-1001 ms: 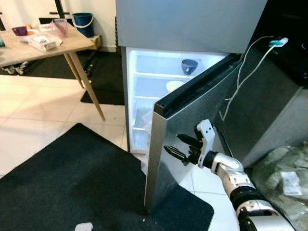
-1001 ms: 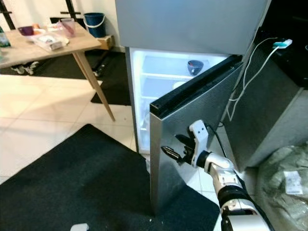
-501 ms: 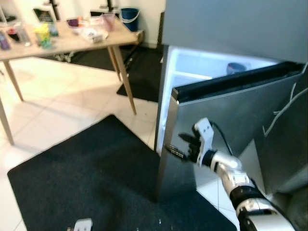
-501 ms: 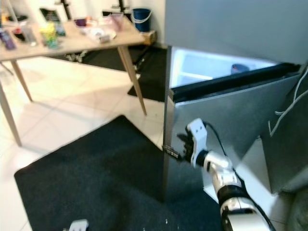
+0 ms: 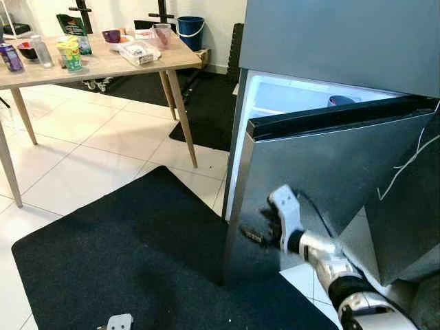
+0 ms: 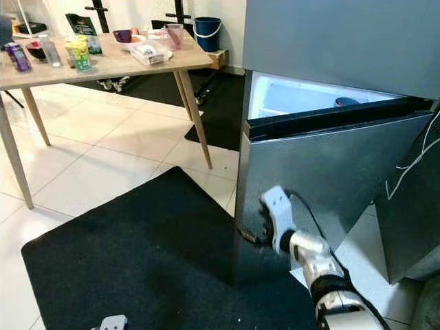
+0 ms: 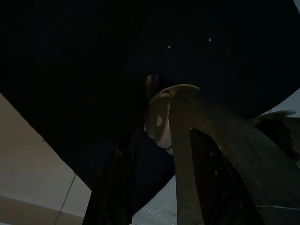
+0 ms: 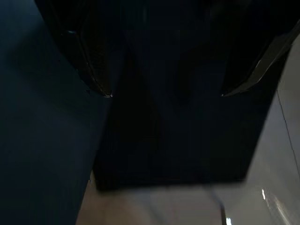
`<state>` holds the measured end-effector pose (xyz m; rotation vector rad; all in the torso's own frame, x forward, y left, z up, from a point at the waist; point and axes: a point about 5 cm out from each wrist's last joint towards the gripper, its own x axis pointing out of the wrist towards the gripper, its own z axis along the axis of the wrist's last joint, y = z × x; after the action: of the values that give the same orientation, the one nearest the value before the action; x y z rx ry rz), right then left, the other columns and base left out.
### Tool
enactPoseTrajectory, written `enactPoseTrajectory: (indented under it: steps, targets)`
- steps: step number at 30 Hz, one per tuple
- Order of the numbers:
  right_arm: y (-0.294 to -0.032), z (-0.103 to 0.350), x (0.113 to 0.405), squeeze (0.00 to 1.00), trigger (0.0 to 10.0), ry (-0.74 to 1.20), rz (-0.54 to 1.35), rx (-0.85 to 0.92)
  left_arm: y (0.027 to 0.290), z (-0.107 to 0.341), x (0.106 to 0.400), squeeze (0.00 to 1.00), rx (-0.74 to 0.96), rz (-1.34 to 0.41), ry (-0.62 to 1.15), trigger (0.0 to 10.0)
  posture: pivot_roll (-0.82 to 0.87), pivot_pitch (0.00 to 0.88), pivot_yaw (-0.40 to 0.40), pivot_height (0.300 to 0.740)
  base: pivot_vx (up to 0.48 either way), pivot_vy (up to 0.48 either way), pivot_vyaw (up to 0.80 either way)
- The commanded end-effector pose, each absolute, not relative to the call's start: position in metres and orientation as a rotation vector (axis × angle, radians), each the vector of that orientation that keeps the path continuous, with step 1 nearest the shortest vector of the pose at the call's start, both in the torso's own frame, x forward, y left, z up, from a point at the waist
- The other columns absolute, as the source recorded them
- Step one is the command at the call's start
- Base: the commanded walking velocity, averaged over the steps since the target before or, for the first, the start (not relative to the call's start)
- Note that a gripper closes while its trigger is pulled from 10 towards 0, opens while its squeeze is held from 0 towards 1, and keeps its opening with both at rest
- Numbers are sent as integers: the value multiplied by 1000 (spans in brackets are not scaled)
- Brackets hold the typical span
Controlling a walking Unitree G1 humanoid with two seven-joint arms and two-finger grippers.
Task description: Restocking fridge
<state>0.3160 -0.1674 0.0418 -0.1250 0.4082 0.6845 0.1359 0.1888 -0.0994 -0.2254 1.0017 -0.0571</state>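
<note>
Fridge door (image 5: 330,179) stands ajar, the right gripper (image 5: 256,228) spread open against it.

A home kitchen, by the look of it: a tall silver fridge (image 5: 330,41) with its lower door ajar and lit inside, a pale tiled floor (image 5: 103,148) with a black mat (image 5: 117,254), and a wooden desk (image 6: 103,65) crowded with bottles, cups and what may be packaged food, plus a blue bucket (image 5: 190,31) by the wall.

fridge door (image 5: 330,179) partly open, wide gap
</note>
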Motion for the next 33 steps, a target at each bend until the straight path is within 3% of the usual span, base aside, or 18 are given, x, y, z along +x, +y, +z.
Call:
enactPoseTrajectory:
  steps: [1, 12, 18, 25, 33]
  targets:
    - [-172, 28, 306, 0, 10000, 470, 679, -155, 185, -104, 123, 0, -241, -62, 1049, 10000, -60, 83, -47, 740, 0, 0, 0]
    - [-184, -11, 272, 0, 10000, 660, 633, -228, 186, -104, 123, 0, -235, -70, 1050, 10000, -60, 74, -48, 740, 227, 0, 0]
    - [-200, -46, 230, 0, 10000, 856, 564, -274, 186, -104, 123, 0, -228, -75, 1052, 10000, -58, 73, -49, 740, 365, 0, 0]
    - [-215, -63, 203, 0, 10000, 951, 451, -237, 185, -105, 122, 0, -226, -79, 1058, 10000, -58, 78, -47, 740, 417, 0, 0]
    - [-225, -65, 198, 0, 10000, 963, 374, -244, 186, -105, 121, 0, -222, -81, 1060, 10000, -59, 78, -46, 740, 428, 0, 0]
